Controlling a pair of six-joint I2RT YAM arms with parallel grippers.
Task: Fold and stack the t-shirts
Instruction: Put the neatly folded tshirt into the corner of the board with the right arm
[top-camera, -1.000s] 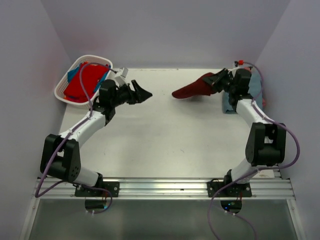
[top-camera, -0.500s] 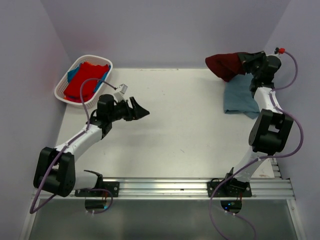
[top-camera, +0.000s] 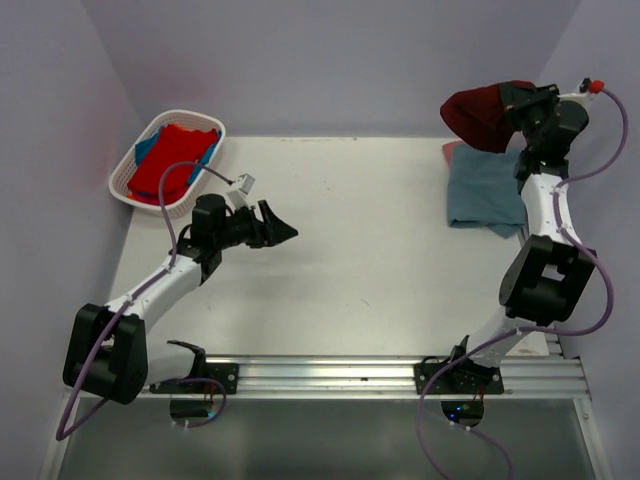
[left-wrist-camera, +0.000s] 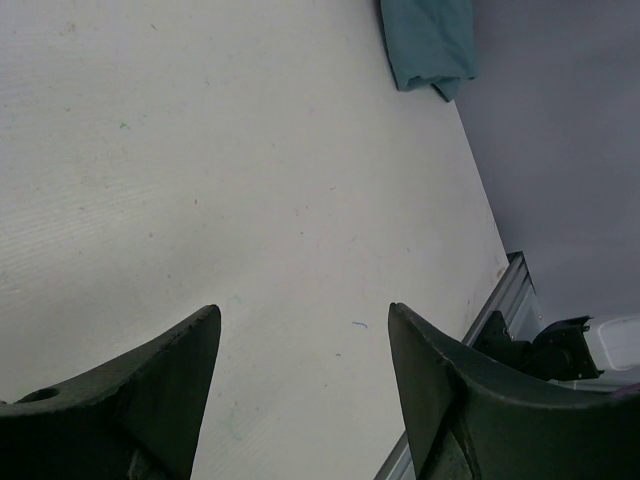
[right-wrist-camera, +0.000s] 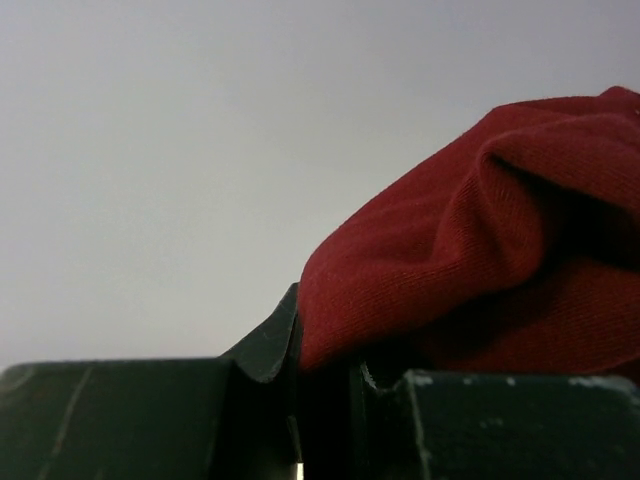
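Up at the far right corner, the maroon t-shirt (top-camera: 478, 113) is off the worktop (top-camera: 350, 260) and in the air. It is a dark, wine-red bundle, bunched into a rounded lump with soft folds, and no sleeve or collar can be made out. The right fingers (top-camera: 514, 102) are pressed nearly together on it, pinching a gather of cloth. In the right wrist view the fabric (right-wrist-camera: 480, 240) swells out from between the tips and fills the right side of the picture, its fine knit ribbing plain to see against the pale wall. In the overhead view the bundle hangs out to the left of those fingers.

Below it, a grey-blue t-shirt (top-camera: 485, 190) lies folded flat on the worktop at the right edge, apart from the held shirt.

On the other side, the left fingers (top-camera: 278, 230) are spread wide with nothing between them, only bare worktop, well apart from every shirt. At the far left corner sits the white basket (top-camera: 122, 182), with a red t-shirt (top-camera: 170, 162) heaped inside and a blue t-shirt (top-camera: 147, 147) peeking out beside it.
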